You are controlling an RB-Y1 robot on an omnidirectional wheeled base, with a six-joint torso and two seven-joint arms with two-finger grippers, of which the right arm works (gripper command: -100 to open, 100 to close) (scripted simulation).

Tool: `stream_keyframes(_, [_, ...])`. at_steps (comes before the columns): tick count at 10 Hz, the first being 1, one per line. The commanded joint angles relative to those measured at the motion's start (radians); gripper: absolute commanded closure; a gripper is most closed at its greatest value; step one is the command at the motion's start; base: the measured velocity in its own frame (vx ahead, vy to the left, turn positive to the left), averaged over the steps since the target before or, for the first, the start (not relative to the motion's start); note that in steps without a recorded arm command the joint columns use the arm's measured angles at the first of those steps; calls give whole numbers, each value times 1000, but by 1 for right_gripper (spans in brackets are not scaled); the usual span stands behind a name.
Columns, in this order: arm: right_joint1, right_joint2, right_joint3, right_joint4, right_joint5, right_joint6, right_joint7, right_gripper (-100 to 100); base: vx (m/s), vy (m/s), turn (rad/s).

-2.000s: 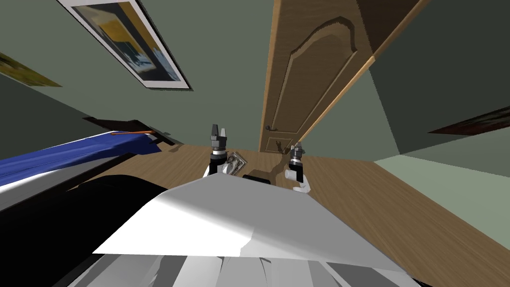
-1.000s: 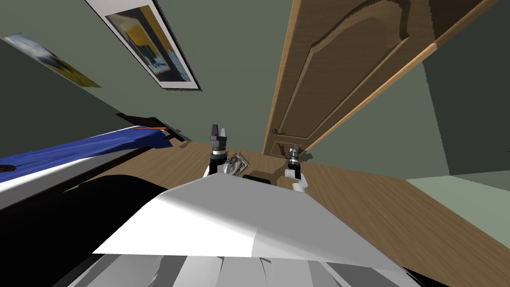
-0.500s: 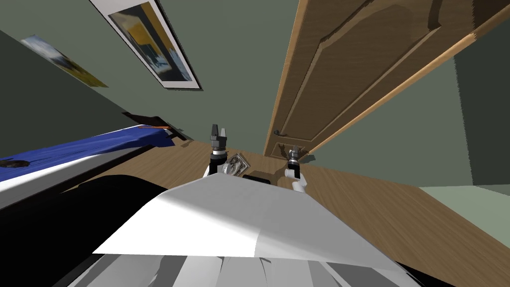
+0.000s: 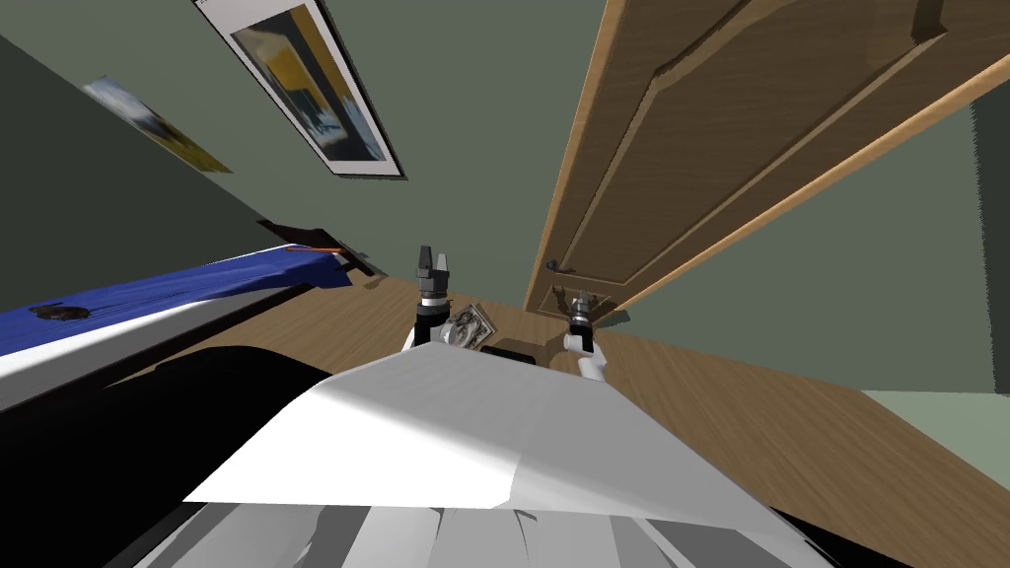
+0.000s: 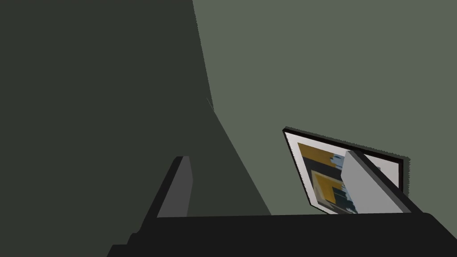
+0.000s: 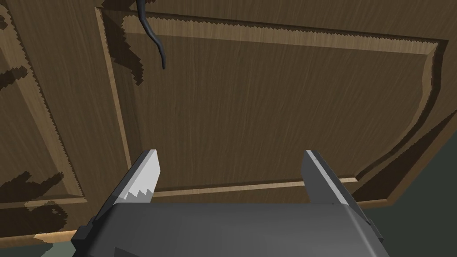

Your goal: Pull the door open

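The robot was at the reaching step, with nothing gripped. The brown panelled door (image 4: 690, 148) stood close in front of it at about one o'clock, its broad face turned toward the robot. I took its long axis to be upright, since its lean in the head view belonged to the camera. I could not tell whether it had left its frame at all.

The handle (image 6: 154, 40) was a thin dark lever near the door's edge, at about eleven o'clock from the right gripper (image 6: 230, 154). It lay across the door's face, square to the door's long axis. Its curved free end pointed in toward the door's middle and its hub sat out by the edge.

The right gripper hovered before the sunken panel with its fingers spread wide and empty. It was near the lever but clear of it, touching neither wood nor handle.

The left gripper (image 4: 433, 258) was raised at about twelve o'clock ahead of the chest, well apart from the door. Its blades also stood wide with nothing between them.

To my eye, the next move called for the right hand to shift toward eleven o'clock. The two blades would need to straddle the lever across its length, close on it firmly, and only then draw back. A grip too near the curved tip looked likely to slide off.
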Motion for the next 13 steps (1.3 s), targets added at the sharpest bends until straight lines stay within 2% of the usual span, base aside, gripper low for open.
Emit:
stream_keyframes(1, [-20,-4,-6,50,-1,-10,1,-100,79,3,117])
stream_keyframes(3, [-49,-10,-15,111,-4,-19,2,-100,118,7,110])
stream_keyframes(4, [-49,-10,-15,120,-4,-19,2,-100,74,3,29])
stream_keyframes(10, [-126,-26,-38,296,-9,-45,5,-100,88,-1,85])
stream_keyframes(11, [-126,-26,-38,299,-9,-45,5,-100,61,-2,27])
stream_keyframes(13, [-146,-30,-44,344,-11,-52,6,-100,46,-3,55])
